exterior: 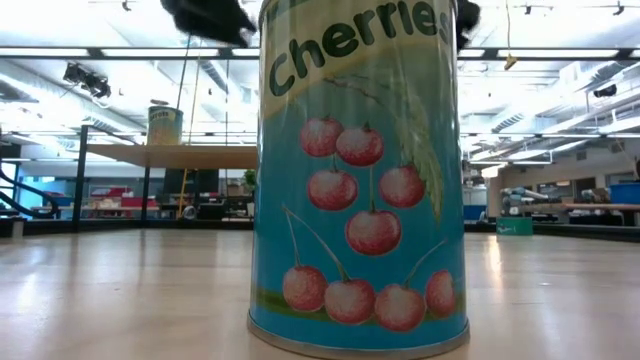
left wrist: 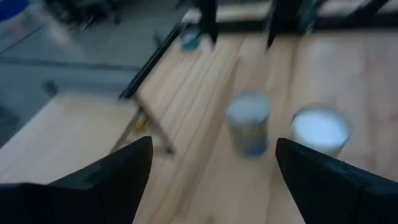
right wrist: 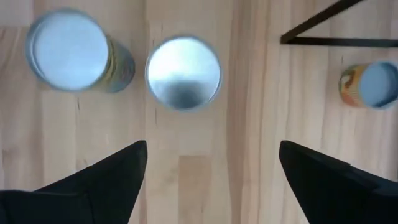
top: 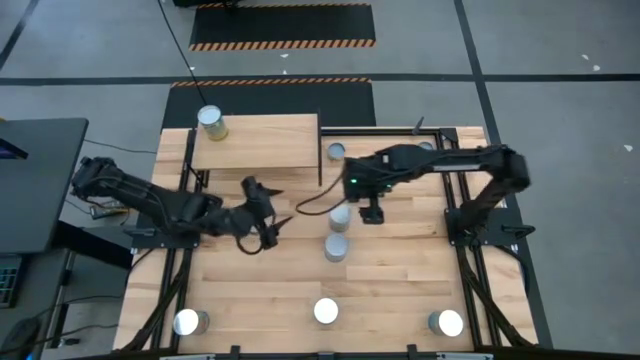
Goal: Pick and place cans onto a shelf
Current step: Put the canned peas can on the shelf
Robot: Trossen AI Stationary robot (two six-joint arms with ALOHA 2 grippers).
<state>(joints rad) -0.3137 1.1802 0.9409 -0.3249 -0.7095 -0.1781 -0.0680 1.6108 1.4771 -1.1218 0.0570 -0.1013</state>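
The shelf (top: 262,142) stands at the table's far left, with one can (top: 211,122) on its far left corner. Two cans (top: 340,217) (top: 337,246) stand one behind the other at mid-table and another (top: 337,151) just right of the shelf. My left gripper (top: 282,207) hovers open in front of the shelf, pointing toward the mid-table pair, which the left wrist view shows ahead of its fingers (left wrist: 249,121). My right gripper (top: 370,213) hangs open above the table just right of that pair, pointing down; the right wrist view shows both cans (right wrist: 183,71) beyond its fingers.
Three more cans (top: 188,322) (top: 326,311) (top: 447,322) stand along the near edge. One with a cherry label (exterior: 360,180) fills the low view. Black frame rails (top: 470,240) run along the table's sides. Bare wood lies between the mid-table cans and the near row.
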